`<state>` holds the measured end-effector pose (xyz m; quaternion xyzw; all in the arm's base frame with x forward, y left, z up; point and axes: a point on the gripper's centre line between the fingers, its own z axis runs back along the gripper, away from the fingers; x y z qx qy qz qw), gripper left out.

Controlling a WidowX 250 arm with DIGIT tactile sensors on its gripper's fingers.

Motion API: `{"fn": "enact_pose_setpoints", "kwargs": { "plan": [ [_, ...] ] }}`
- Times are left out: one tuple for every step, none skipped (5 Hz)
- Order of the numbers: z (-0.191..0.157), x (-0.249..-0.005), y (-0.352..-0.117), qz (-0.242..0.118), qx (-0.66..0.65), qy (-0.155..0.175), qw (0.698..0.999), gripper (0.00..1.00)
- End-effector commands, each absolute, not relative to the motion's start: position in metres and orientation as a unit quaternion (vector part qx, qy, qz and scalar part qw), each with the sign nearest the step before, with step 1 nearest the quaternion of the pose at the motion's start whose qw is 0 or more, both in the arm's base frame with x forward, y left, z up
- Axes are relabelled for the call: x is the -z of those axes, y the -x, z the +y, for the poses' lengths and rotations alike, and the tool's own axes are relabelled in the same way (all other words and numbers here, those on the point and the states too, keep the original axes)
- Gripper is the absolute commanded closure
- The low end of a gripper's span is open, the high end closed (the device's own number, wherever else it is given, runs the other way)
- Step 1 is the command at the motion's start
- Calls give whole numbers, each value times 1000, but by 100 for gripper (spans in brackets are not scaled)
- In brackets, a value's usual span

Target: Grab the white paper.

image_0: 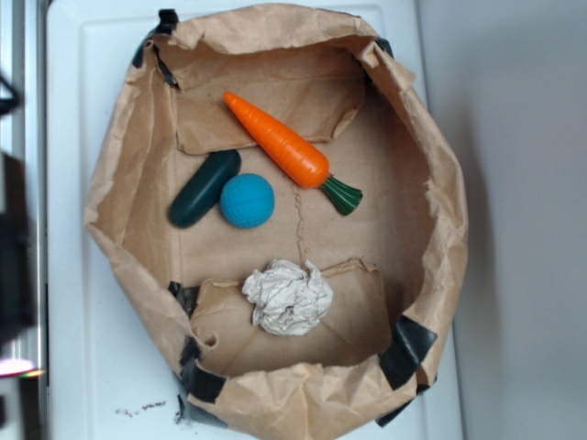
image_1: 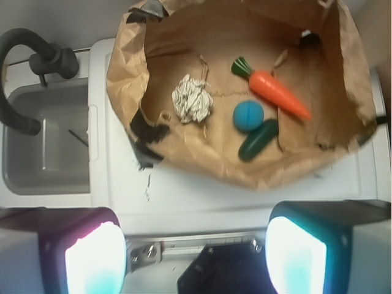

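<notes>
1. The white paper (image_0: 287, 296) is a crumpled off-white ball with grey creases and sharp little folds all over its surface; it looks a bit bigger than the blue ball (image_0: 247, 200).
2. It lies inside the brown paper bag (image_0: 438, 192), on a folded flap of the bag's floor near the lower rim in the exterior view, apart from the other items.
3. In the wrist view the same paper (image_1: 192, 98) sits left of the ball, with bare bag floor between them.
4. The blue ball touches or nearly touches a dark green cucumber-shaped toy (image_0: 204, 188); an orange carrot (image_0: 280, 144) with a green stem lies just above them at a slant.
5. The gripper (image_1: 196, 257) stands wide apart, its two pale fingers (image_1: 92, 257) at the bottom corners of the wrist view, holding nothing, well short of the bag.
6. A grey sink (image_1: 43, 141) with a dark tap, somewhat blurred, lies left of the bag.
</notes>
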<state>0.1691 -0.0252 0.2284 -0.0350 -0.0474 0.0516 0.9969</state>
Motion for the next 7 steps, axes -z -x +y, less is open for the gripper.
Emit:
{"fn": "enact_pose_setpoints", "kwargs": {
  "plan": [
    [-6, -200, -222, -64, -28, 17, 997, 0],
    [0, -190, -238, -74, -7, 10, 997, 0],
    [1, -173, -241, -60, 12, 14, 998, 0],
    [1, -173, -241, -60, 12, 14, 998, 0],
    [1, -173, -241, -60, 12, 14, 998, 0],
    [1, -173, -241, -60, 12, 14, 998, 0],
    [16, -145, -254, -48, 7, 20, 999, 0]
  ]
}}
